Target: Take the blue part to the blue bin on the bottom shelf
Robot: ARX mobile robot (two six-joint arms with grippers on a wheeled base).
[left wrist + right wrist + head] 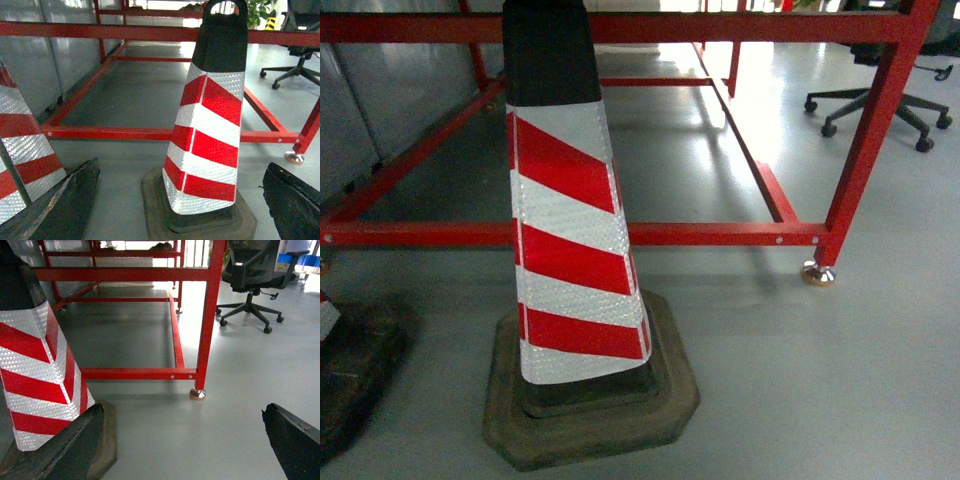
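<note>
Seemingly still in transit, both grippers (180, 200) (185, 440) hang spread and empty above the floor (840, 380) beside a striped cone (575, 230) and red frame (720, 233), with no blue part or shelf nearby.

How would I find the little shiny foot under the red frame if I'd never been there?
Look at the big red metal frame standing on the grey floor behind the striped traffic cone. Follow its upright post on the right down to the floor. There sits a small round silver foot, the only shiny metal piece among all the red bars.
</note>
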